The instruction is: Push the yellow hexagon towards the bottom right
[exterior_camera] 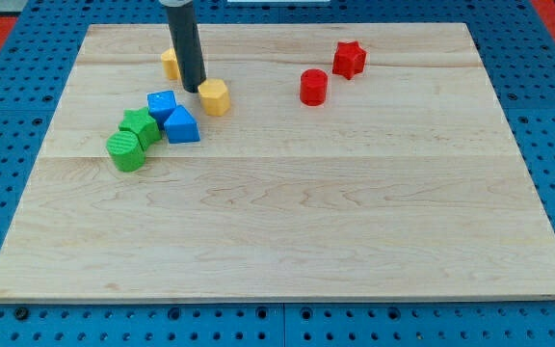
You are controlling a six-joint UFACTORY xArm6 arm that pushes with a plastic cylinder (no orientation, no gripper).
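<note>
The yellow hexagon [215, 96] sits on the wooden board [287, 222] in its upper left part. My tip [193, 90] is at the end of the dark rod and rests right against the hexagon's left side. A second yellow block [170, 64] lies just behind the rod, partly hidden by it, so its shape cannot be made out.
Two blue blocks [162, 103] [182, 125] lie below and left of the tip. Two green blocks [140, 125] [125, 151] lie further left. A red cylinder [313, 87] and a red star [349, 59] stand at the upper right. Blue pegboard surrounds the board.
</note>
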